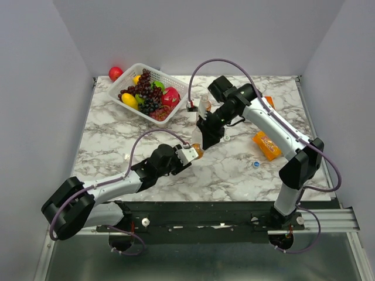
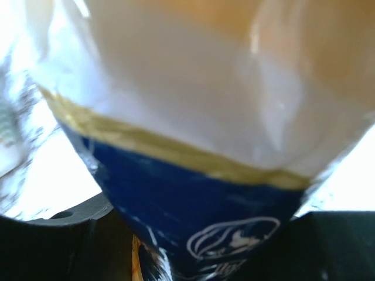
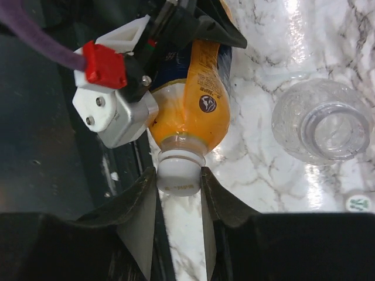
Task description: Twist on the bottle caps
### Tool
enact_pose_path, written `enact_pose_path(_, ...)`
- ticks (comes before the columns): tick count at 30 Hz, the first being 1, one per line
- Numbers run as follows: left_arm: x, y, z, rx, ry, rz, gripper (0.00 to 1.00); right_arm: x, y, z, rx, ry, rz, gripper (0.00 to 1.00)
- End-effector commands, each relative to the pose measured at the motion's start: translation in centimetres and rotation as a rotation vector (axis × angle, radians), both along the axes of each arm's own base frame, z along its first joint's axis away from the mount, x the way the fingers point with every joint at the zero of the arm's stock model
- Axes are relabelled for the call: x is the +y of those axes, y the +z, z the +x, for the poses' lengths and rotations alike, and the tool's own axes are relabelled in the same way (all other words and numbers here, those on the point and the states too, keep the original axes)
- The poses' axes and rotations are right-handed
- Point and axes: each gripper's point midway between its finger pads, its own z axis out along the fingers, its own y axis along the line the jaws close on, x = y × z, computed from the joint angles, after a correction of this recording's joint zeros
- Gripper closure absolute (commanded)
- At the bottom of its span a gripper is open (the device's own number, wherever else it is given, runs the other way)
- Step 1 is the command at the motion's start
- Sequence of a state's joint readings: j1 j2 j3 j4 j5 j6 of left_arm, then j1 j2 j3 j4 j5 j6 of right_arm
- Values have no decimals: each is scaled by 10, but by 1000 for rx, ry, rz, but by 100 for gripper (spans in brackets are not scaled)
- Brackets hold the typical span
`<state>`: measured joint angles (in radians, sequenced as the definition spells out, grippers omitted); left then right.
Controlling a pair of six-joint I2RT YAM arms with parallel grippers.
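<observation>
Grip matters most here. Nearest the arm bases, the left gripper (image 1: 193, 153) has its jaws pressed onto the labelled body of an orange bottle (image 3: 193, 111). The left wrist view shows only a blur of that blue and white label, very close.

The bottle's long axis runs from that hold straight toward the right gripper (image 3: 179, 186), neck first. A white cap (image 3: 178, 173) sits on the neck, and the right jaws pinch it from both sides, one finger on each flank. Cap and neck look lined up, which is what the twisting probably depends on. The right arm is the one placed to turn, while the left steadies. How far the cap is threaded down I cannot tell, though the neck's collar ring shows just behind it.

The bottle holds orange drink, and its shoulder is bare above a blue, white and orange label.

To the right of the orange bottle, a blue cap (image 1: 256, 164) lies loose on the table (image 1: 234, 175). Beyond the orange bottle stands a clear bottle (image 3: 322, 126), its mouth open and uncapped.
</observation>
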<state>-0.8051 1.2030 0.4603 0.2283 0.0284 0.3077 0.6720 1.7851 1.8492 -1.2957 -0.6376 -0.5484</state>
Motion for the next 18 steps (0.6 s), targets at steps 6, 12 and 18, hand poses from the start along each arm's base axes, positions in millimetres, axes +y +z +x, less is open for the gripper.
enact_pose_path(6, -11, 89, 30, -221, 79, -176, 100, 15, 44, -29, 460, -203, 48, 87)
enact_pose_path(12, -39, 46, -30, -10, -256, -152, 100, 15, 128, -10, 79, -103, 253, 54)
enact_pose_path(18, -55, 32, -85, 190, -515, -198, 100, -19, 125, -51, -194, 219, 329, 43)
